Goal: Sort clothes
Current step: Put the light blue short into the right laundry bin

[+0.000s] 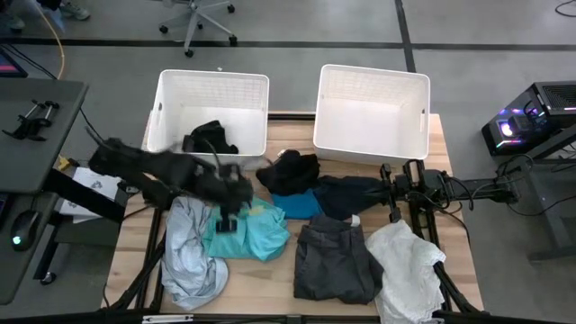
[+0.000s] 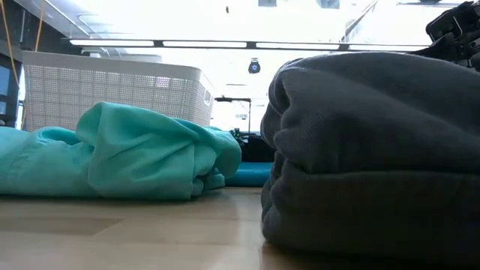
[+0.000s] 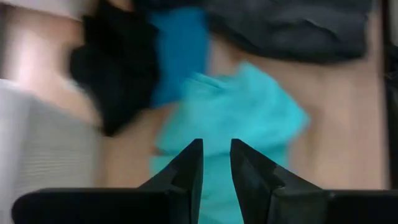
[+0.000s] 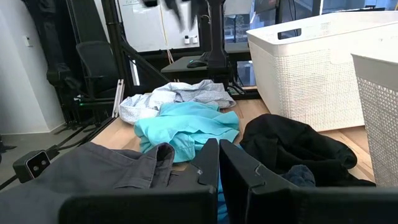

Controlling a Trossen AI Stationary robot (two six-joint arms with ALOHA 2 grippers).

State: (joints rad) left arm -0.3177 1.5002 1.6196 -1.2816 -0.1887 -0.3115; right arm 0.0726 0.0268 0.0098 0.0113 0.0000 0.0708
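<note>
Several garments lie on the table: teal, pale grey-blue, black, bright blue, navy, dark grey and white. Another black garment lies in the left basket. My left gripper is over the teal garment, its fingers a little apart with nothing between them. My right gripper is shut and empty by the navy garment, low over the table at the right.
The right white lattice basket stands at the far edge beside the left one, with no garment in it. In the low view the teal garment and the dark grey one fill the foreground. Bare wood shows along the near edge.
</note>
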